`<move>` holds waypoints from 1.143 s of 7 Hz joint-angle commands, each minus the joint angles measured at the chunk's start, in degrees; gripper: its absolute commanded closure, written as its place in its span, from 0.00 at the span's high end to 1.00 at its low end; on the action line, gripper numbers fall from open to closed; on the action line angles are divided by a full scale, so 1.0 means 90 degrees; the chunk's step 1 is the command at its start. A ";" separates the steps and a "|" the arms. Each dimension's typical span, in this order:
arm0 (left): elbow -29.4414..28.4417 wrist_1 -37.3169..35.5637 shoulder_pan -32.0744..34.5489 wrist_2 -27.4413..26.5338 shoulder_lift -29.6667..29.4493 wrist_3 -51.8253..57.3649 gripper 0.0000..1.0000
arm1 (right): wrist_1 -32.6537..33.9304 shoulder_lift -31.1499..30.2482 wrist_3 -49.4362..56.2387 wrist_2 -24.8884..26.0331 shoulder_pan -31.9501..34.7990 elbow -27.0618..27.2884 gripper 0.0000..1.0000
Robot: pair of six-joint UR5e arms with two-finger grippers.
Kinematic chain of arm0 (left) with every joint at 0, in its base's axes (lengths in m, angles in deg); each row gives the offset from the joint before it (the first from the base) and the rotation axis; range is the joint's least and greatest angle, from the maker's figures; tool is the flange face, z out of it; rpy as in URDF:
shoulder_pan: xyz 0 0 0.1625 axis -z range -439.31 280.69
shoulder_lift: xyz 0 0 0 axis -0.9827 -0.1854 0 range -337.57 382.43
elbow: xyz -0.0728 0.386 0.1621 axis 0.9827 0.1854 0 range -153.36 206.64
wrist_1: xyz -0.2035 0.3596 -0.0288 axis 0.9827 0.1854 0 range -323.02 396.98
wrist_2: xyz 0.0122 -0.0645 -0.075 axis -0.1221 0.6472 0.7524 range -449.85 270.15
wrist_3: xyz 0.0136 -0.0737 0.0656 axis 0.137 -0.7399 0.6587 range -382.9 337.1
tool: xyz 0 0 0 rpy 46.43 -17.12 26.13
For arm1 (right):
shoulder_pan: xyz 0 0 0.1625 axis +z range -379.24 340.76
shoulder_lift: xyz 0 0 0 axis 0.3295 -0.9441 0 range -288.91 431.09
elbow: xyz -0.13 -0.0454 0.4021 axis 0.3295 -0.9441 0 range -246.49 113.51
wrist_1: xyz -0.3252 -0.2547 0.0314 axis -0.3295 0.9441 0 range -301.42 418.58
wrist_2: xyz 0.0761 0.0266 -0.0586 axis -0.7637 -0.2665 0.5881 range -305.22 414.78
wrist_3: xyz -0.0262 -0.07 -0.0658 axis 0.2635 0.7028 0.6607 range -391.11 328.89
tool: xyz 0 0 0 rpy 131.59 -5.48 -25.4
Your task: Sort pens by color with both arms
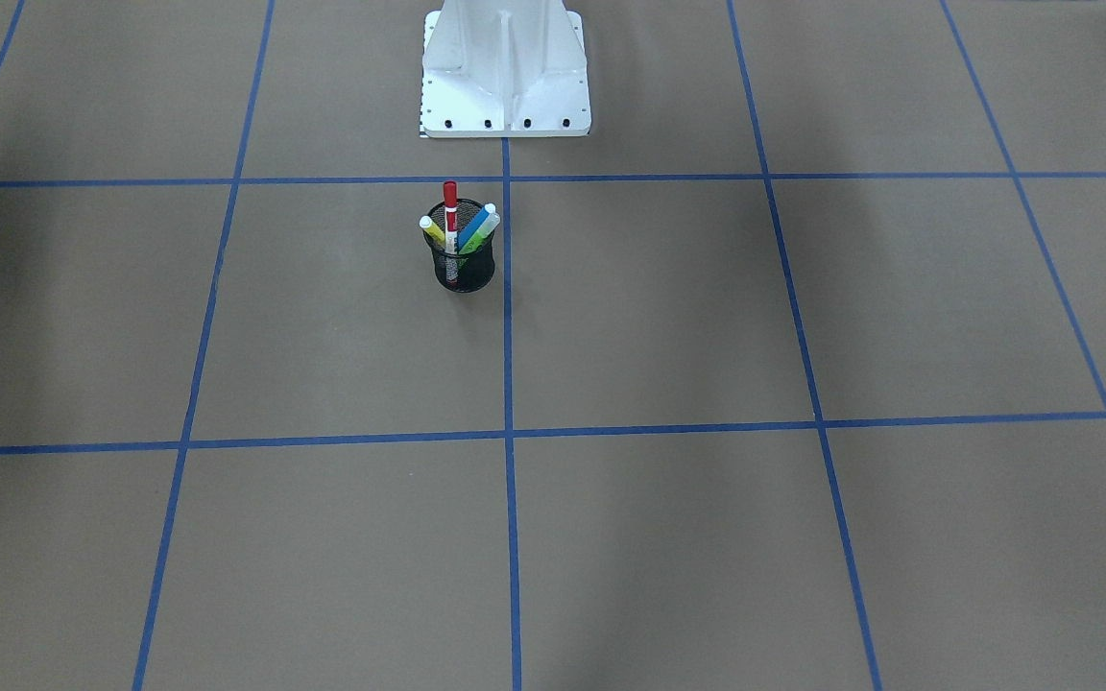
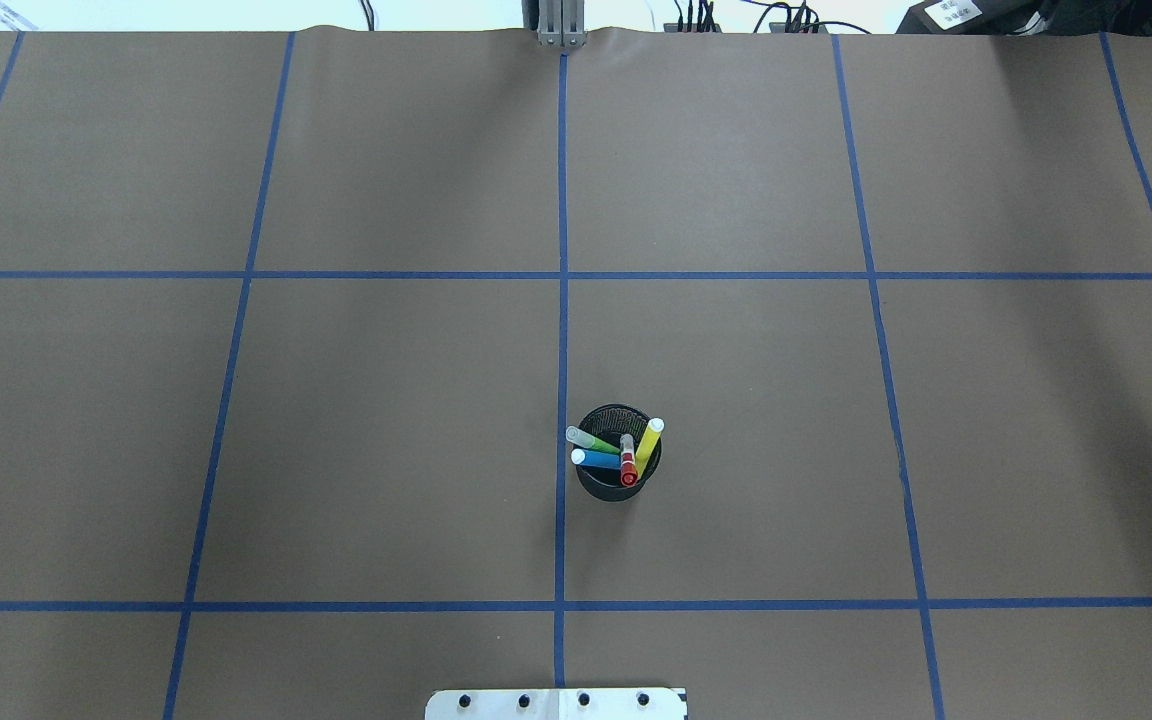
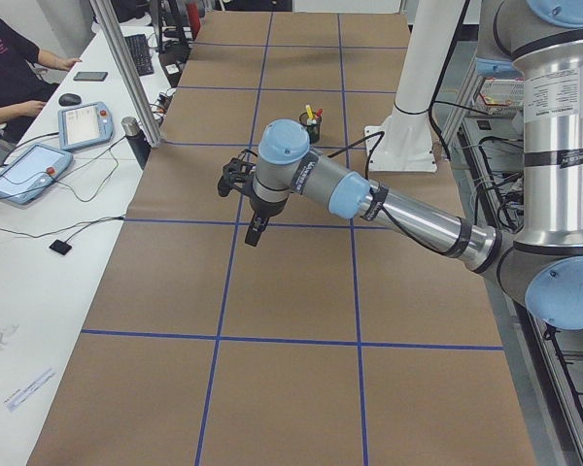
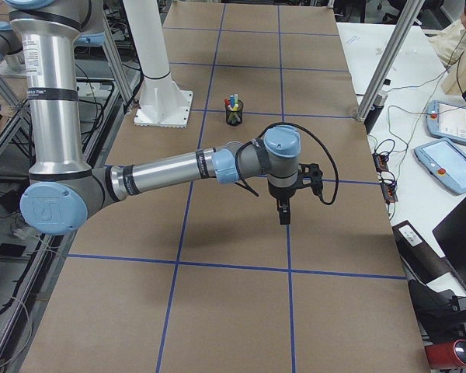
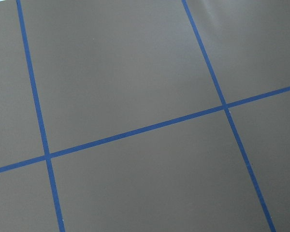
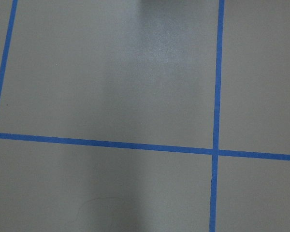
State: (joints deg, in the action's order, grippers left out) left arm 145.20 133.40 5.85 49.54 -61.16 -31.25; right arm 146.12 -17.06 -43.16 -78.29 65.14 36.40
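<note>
Cannot tell from the side views whether the left gripper [image 3: 257,231] or the right gripper [image 4: 284,214] stands open or closed; holding nothing, as far as can be made out at this size. Both hanging above the bare table [image 5: 135,72], one out toward each end, well apart from the cup. Nothing but brown surface and blue tape lines [image 6: 215,96] in either wrist view. Further in, near the white pedestal base [image 1: 505,67]: a black mesh cup [image 1: 465,274], upright, just beside the centre tape line. Inside it, all four pens: the blue pen [image 2: 598,459] and green pen [image 2: 591,440] leaning one way, the yellow pen [image 2: 648,447] the other, the red-capped pen [image 2: 628,472] nearly upright between them. No sorted groups laid out anywhere on the table. Judged from that: no pen pulled yet, sorting not begun, all four picks and placements left to do.
</note>
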 commanded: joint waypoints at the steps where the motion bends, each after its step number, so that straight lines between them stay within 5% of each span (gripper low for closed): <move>1: 0.0000 0.0000 0.0000 0.0000 0.0000 0.0000 1.00 | 0.0000 -0.0020 -0.0010 -0.0029 0.0000 0.0004 1.00; 8: 0.0049 0.0000 -0.0010 0.0019 0.0000 0.0000 1.00 | -0.0039 0.0010 -0.0039 -0.0556 -0.0020 0.0004 0.99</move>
State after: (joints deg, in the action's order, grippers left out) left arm 145.60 133.43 5.77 49.65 -61.16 -31.25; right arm 146.34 -17.06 -43.44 -82.17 64.99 36.26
